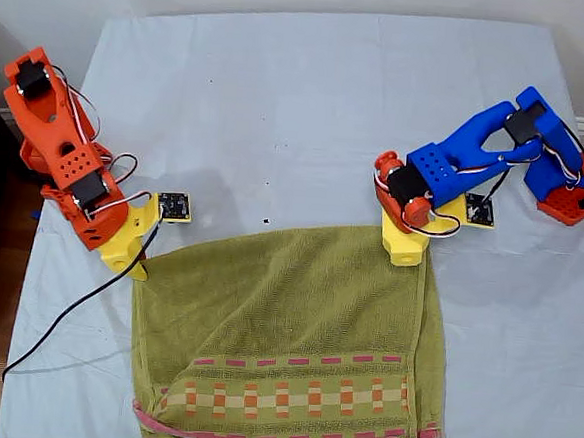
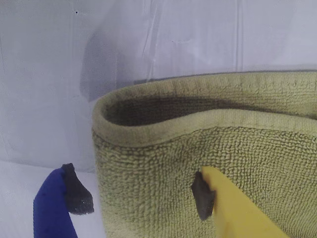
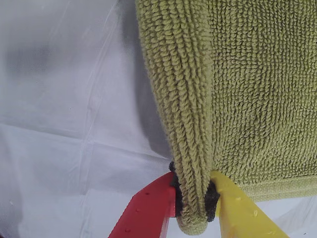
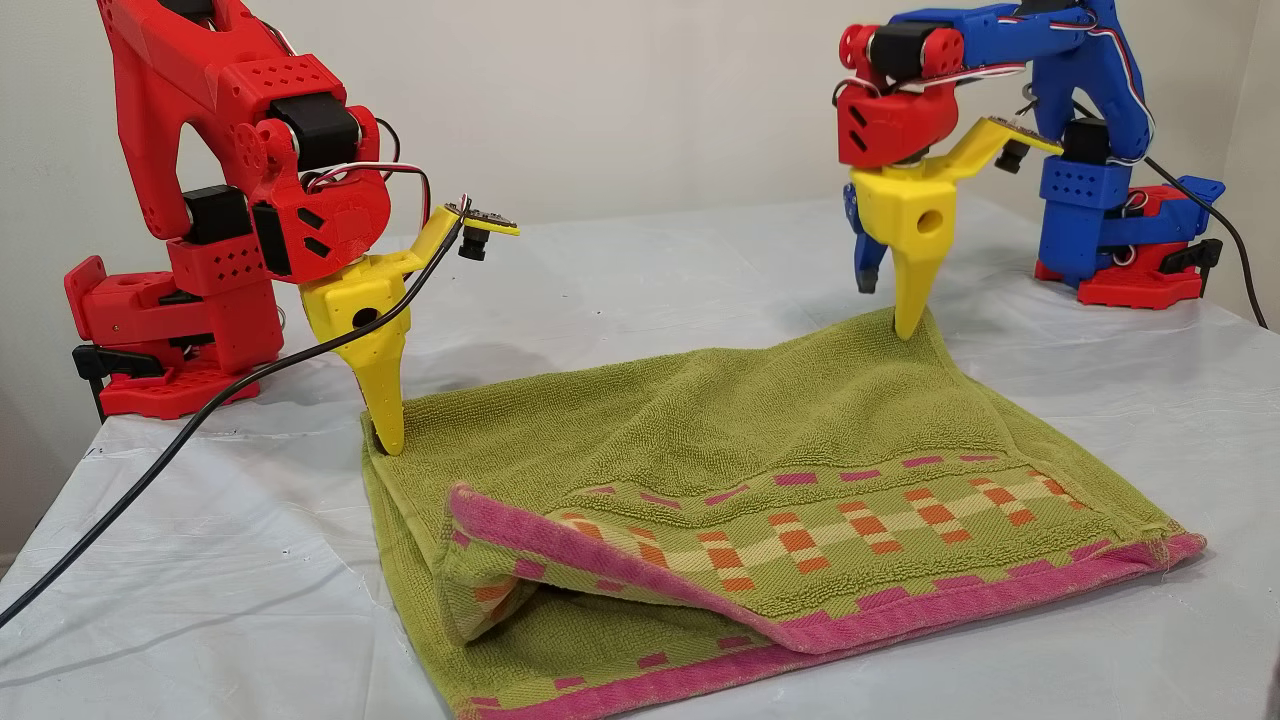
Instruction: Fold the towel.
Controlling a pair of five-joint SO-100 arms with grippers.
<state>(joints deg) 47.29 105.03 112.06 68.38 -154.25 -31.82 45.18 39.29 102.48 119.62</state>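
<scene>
A: Where does the towel (image 1: pixel 294 329) lie on the white sheet (image 1: pixel 280 108)?

B: Folded double, toward the exterior view's lower edge. The fold runs along its far side; the pink hems and the band of orange-and-cream squares sit at the near side, almost at the table's front edge.

A: Any room around it?

B: The sheet beyond the fold is bare right up to the far edge. A strip shows at either side too, though a black cable (image 1: pixel 65 313) trails across the strip at the exterior view's left.

A: And my second gripper (image 3: pixel 193 198)?

B: It is the red arm's, at the exterior view's left. Its red and yellow fingers are pinched tight on the towel's folded corner, with the cloth rolled between the dark pads.

A: My first gripper (image 2: pixel 136 196)?

B: On the blue arm, at the fold's other corner. Its jaws stand apart: the yellow finger (image 2: pixel 233 208) rests on the terry, the blue finger (image 2: pixel 52 208) is off beside the towel's edge, holding nothing.
</scene>
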